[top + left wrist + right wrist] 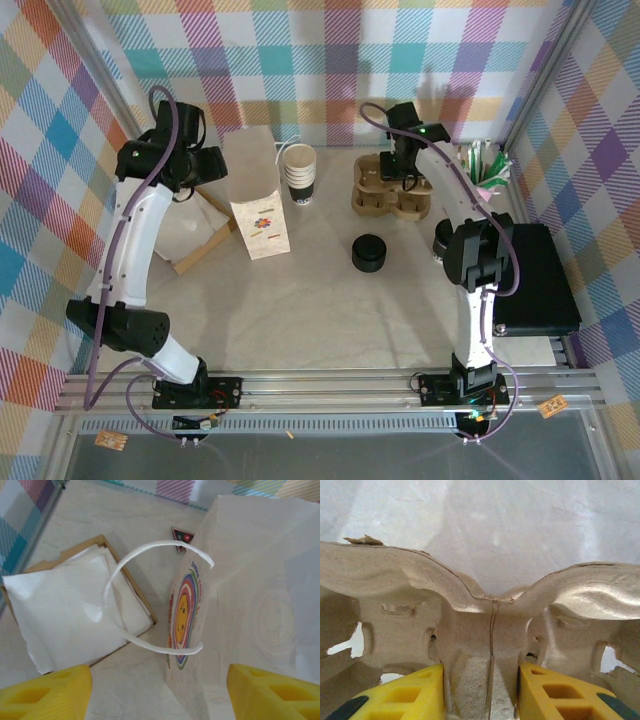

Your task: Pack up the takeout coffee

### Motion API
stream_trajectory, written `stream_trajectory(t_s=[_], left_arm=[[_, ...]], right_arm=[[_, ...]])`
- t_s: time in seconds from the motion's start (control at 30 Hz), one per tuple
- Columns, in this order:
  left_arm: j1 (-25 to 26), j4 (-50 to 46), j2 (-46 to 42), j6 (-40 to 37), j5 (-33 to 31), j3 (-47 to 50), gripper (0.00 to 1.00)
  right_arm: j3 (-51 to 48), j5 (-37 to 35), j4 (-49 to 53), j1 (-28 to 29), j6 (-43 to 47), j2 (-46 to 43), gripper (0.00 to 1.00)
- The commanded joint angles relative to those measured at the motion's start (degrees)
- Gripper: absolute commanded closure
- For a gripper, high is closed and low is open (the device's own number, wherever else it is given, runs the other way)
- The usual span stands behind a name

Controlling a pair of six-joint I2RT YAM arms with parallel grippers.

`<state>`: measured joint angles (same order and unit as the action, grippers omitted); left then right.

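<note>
Both arms worked at the far side of the counter (330,320). We judged the step to be readying bag and carrier for packing.

**Left hand.** The left hand (160,694) stood with its fingers apart, touching nothing. The upright paper bag (250,580) rose just ahead of it, toward the finger on the right of the wrist view. The bag's white loop handle (106,595) arched ahead between the fingers, and a tray of white paper sheets (65,605) lay ahead on the other side.

**Right hand.** The right hand (480,690) was clamped on the centre rib of the pulp cup carrier (490,625), one finger against each flank, with cup wells opening to either side.

**Task's thing.** The takeout coffee itself seemed to be the lone dark cup beside the right arm. A stack of lidless cups (298,172) stood between the two hands, and a squat black stack of lids (369,253) sat nearer the bases.

**Doing it well.** We would have the left hand take the bag's rim wall together with the handle, not the handle alone, so that the mouth is held wide and the bag upright. The right hand should lift the carrier level and slowly, since a seam or crack ran down the rib.

**Pose.** The left arm reached forward with its elbow raised and its wrist turned toward the bag. The right arm stretched forward with its wrist pitched down over the carrier.
</note>
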<state>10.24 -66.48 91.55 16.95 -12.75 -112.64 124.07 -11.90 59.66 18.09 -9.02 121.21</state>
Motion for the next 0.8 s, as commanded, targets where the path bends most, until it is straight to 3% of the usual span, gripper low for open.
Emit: stream_trajectory(t_s=[0.0,0.77], left_arm=[[-0.7,-0.4,1.9,-1.4,3.0,-2.8,0.36],[-0.8,-2.6,16.8,-7.6,0.7,-13.8,0.5]], right_arm=[[-1.6,2.0,0.6,0.5,1.4,-4.1,0.61],[-5.4,6.2,0.4,0.5,3.0,-9.0,0.61]])
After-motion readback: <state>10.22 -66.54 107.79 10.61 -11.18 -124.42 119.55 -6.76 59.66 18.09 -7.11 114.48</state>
